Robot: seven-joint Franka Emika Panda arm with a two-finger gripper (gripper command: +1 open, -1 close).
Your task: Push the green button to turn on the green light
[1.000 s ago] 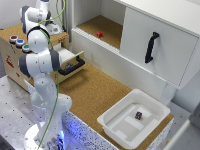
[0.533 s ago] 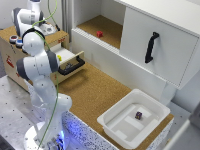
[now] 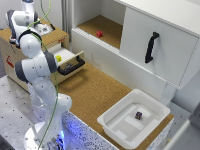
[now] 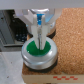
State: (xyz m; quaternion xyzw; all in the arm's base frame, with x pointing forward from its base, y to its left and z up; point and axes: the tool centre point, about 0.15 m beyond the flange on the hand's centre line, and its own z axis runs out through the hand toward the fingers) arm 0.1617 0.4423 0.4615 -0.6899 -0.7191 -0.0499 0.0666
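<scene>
Pressing is the step in hand. In the wrist view the gripper (image 4: pixel 39 35) is sitting directly over the green button (image 4: pixel 39 48), its jaws drawn together into one narrow tip with no gap showing and nothing held between them. That tip is meeting the green cap near its middle, though whether it is already bearing down or only touching cannot be told. The button, with its pale silvery rim, is filling the lower middle of that frame and is resting on a cork-topped box (image 4: pixel 67 35).

In the exterior view the arm (image 3: pixel 36 65) is reaching to the upper left of the frame, over the cork top of the wooden box (image 3: pixel 12 50); the button itself is hidden there behind the wrist. An open drawer (image 3: pixel 70 62) is sticking out just below and to the right.

No green light is showing in either picture, so the task is judged unfinished. The next move calls for a straight push downward, keeping the tip centred on the cap so it is not sliding off onto the rim, until the light comes on.
</scene>
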